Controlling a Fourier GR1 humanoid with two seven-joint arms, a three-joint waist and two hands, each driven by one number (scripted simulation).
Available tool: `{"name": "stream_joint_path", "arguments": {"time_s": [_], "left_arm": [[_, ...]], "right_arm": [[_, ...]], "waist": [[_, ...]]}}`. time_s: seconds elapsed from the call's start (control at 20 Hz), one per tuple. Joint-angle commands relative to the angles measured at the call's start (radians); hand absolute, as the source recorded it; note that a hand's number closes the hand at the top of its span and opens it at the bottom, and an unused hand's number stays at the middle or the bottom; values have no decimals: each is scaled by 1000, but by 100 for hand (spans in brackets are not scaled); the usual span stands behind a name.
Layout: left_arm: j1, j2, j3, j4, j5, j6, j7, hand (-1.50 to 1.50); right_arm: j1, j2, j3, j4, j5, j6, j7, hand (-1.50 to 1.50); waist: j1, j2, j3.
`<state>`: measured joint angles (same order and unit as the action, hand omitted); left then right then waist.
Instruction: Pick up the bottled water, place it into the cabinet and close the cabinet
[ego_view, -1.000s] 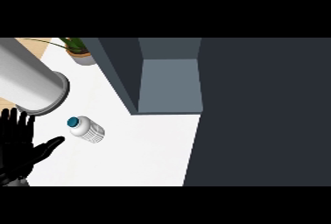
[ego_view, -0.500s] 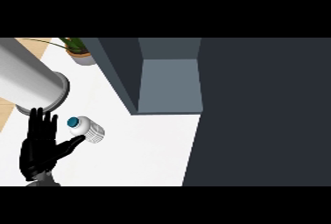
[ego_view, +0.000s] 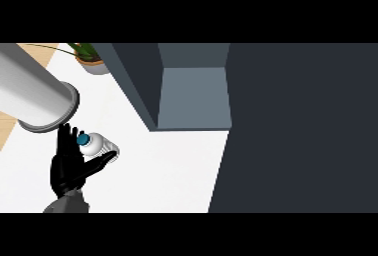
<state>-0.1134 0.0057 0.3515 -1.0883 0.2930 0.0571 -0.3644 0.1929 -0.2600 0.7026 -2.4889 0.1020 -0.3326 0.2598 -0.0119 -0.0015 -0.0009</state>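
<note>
Looking down from the head view, I see one robot hand (ego_view: 70, 167) coming in from the lower left on its grey forearm (ego_view: 68, 204); by its place in the view I take it for the left one. Its fingers are straight and spread, pointing up the view, with the thumb angled out to the right beneath the bottled water (ego_view: 96, 146). The bottle stands upright on the white counter (ego_view: 170, 175), its teal cap (ego_view: 83, 138) towards the fingers. The hand is open and right against the bottle; I cannot tell for sure whether it actually touches, since the fingers overlap the cap end. Nothing is curled round the bottle. Above the hand is a large pale cylinder (ego_view: 33, 97), tilted across the upper left. A potted plant (ego_view: 90, 60) stands at the far edge. The cabinet (ego_view: 193, 95) stands open to the right of the bottle, well apart from it, its grey inside showing.
</note>
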Motion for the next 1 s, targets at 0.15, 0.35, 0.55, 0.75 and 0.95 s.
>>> {"name": "stream_joint_path", "arguments": {"time_s": [0.15,0.35,0.55,0.75,0.95], "left_arm": [[-54,-5,0,212,3,12,-176,-150],[-94,20,29,286,21,-24,-195,-150],[-78,28,30,327,32,-23,-231,-150],[-71,12,35,387,60,-107,-316,-150],[-112,24,41,423,86,-126,-334,-150]], "right_arm": [[58,-58,51,-139,116,-8,22,-150],[-6,-57,-26,-100,60,4,46,-150],[-102,-15,-35,-92,81,-19,135,-150],[-68,-27,17,-160,96,-44,162,-150],[-37,-45,50,-125,119,-61,104,-150]], "waist": [[-5,0,0],[2,2,0],[7,2,-1],[3,0,-1],[1,0,0]]}}
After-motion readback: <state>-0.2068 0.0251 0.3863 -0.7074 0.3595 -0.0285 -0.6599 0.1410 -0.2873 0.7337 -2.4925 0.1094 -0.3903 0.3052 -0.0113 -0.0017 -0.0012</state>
